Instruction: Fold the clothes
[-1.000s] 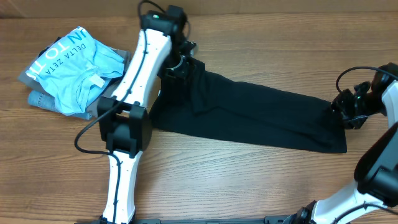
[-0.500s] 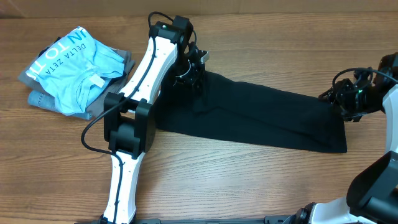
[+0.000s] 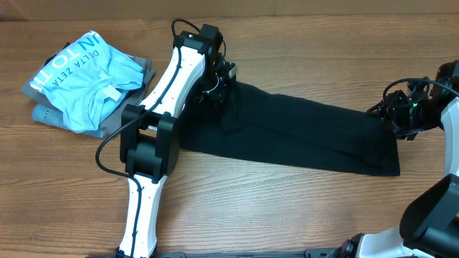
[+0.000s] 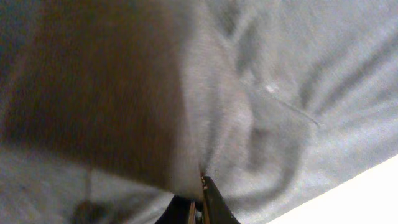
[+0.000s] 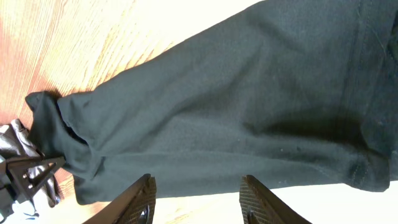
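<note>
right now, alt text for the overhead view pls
A long black garment lies spread across a wooden table, with the left arm reaching its upper left end and the right arm at its right end. A folded light blue shirt sits at far left.

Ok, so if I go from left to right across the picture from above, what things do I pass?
light blue shirt → left gripper, at the black cloth's left end → long black garment → right gripper, at its right end
</note>
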You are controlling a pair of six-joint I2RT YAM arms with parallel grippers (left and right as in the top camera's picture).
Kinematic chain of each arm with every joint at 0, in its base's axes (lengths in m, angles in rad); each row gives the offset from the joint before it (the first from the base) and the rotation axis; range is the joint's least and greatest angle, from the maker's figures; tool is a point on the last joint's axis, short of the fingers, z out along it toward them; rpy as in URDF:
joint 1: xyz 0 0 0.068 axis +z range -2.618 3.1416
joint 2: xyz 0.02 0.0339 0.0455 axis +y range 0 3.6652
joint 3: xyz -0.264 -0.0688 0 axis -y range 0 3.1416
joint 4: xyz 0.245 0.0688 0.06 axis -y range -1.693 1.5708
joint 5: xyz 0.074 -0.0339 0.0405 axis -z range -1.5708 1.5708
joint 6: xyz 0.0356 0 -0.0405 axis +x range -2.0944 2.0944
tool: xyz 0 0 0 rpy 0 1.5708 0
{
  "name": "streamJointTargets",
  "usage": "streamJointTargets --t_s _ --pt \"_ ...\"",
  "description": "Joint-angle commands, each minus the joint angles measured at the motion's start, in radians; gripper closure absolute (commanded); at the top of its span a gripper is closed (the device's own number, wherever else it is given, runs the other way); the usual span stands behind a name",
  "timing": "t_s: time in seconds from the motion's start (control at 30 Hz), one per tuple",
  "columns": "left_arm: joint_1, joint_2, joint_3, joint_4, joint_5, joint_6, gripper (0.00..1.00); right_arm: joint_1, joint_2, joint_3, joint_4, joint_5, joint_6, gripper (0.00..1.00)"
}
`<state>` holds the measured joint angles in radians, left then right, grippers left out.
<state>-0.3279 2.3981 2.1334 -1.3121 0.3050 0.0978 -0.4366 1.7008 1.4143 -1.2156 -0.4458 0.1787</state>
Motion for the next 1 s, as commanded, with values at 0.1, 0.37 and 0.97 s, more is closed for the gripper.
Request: streamJointTargets --t_s 0.1,0.37,0.97 --pt "-0.005 -0.012 0.127 -0.142 0.119 -0.054 0.96 0.005 -0.018 0.008 0.005 -0.012 -0.012 0.53" --pt "-0.008 -0.012 0.245 -0.346 0.054 -0.093 0.95 0.005 -0.018 0.008 0.007 -0.001 -0.012 0.53" --pt "0.074 -0.003 0.199 -0.202 -0.204 -0.108 0.3 0.005 -0.018 0.008 0.021 0.0 -0.012 0.51"
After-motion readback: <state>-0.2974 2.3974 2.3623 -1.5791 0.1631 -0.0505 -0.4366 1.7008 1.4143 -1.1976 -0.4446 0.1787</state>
